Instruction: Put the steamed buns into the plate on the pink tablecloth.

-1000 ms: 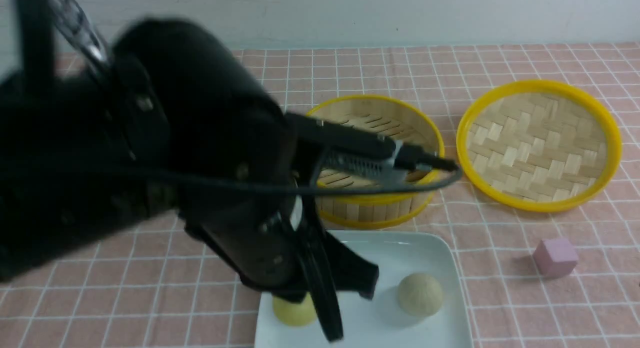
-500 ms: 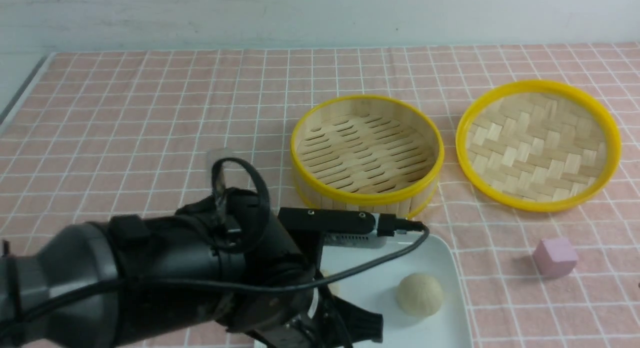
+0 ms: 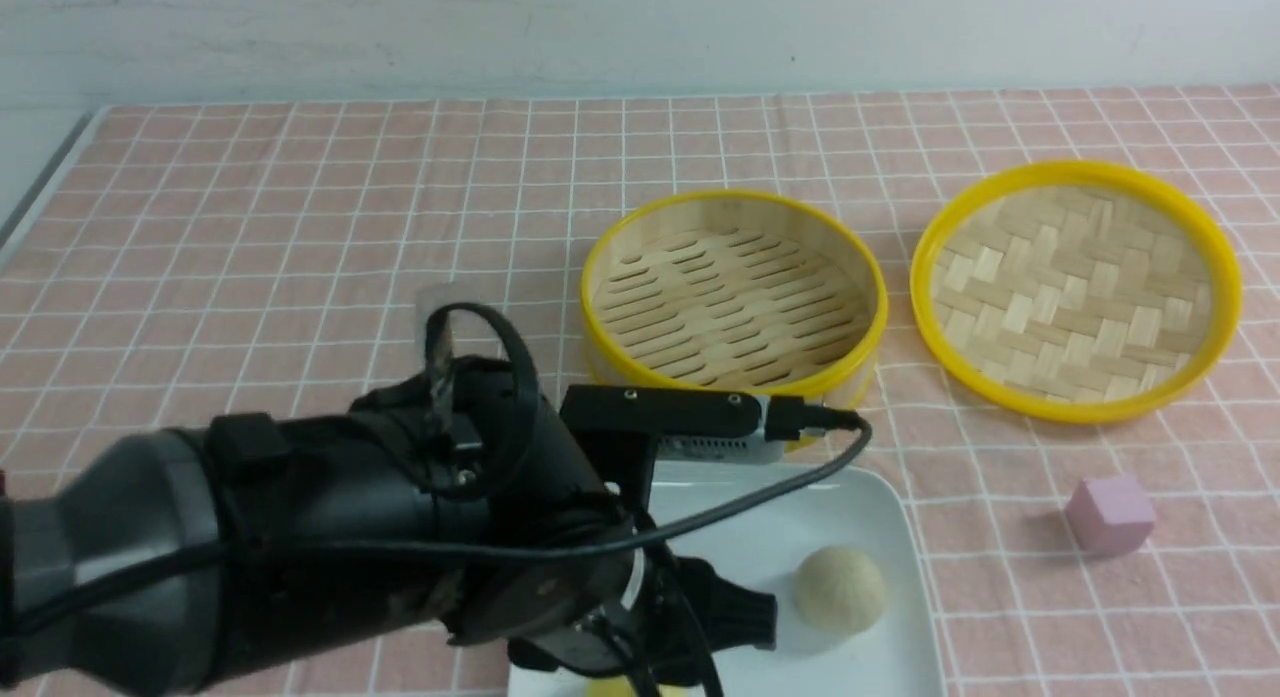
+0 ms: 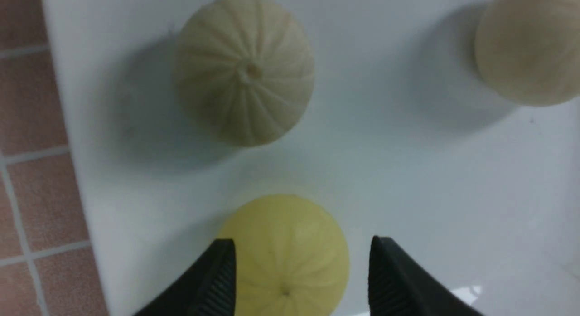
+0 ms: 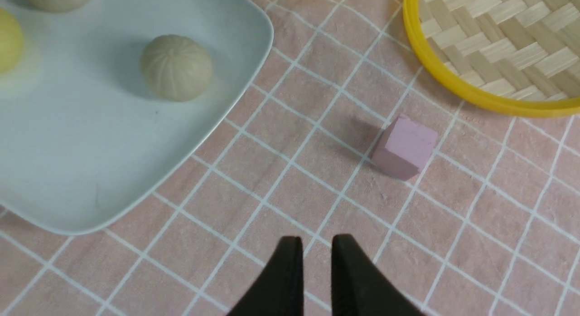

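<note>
**A:** Front view, entries?

**B:** Left gripper (image 3: 665,667): low over the near end of the plate (image 3: 885,502), tips mostly hidden by its own arm. Pale yellow bun (image 3: 615,690): a sliver directly beneath it. Beige bun (image 3: 840,589): on the plate, just to the gripper's right. Steamer (image 3: 735,307): beyond the gripper, nothing inside. Lid (image 3: 1075,287) and pink cube (image 3: 1110,515): well off to its right, on the pink tablecloth (image 3: 300,227) that covers the bench. Right gripper: not in this view.

**A:** Left wrist view?

**B:** Jaws spread, one on either side of the pale yellow bun; I cannot tell whether they touch it. Second beige bun (image 4: 244,71): just ahead of the fingertips. First beige bun: further ahead, off to one side. All three rest on the plate.

**A:** Right wrist view?

**B:** Right gripper (image 5: 316,243): jaws drawn almost together, holding nothing, above bare cloth. Plate and pink cube: ahead of it, both well clear.

**A:** Task status?

**B:** By my reading, steamed buns (image 5: 176,66): three of three on the plate, none in the steamer. Outstanding: all three still to be moved, with the left gripper set to grasp the yellow one.
</note>
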You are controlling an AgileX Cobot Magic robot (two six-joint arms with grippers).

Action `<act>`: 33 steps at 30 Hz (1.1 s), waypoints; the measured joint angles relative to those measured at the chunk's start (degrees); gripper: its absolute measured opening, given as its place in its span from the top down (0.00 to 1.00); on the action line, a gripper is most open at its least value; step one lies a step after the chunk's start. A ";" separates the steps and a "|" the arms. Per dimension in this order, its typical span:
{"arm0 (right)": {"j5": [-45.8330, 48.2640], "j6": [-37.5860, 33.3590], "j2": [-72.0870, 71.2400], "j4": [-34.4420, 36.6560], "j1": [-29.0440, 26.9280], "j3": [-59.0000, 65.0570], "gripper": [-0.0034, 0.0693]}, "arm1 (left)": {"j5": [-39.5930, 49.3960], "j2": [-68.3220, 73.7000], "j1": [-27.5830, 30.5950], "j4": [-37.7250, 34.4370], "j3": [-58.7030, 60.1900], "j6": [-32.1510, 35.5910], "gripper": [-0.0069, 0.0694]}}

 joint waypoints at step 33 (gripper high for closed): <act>-31.57 -10.65 -1.34 15.94 0.00 8.76 0.96 | 11.05 -6.17 0.00 10.19 -3.38 2.59 0.90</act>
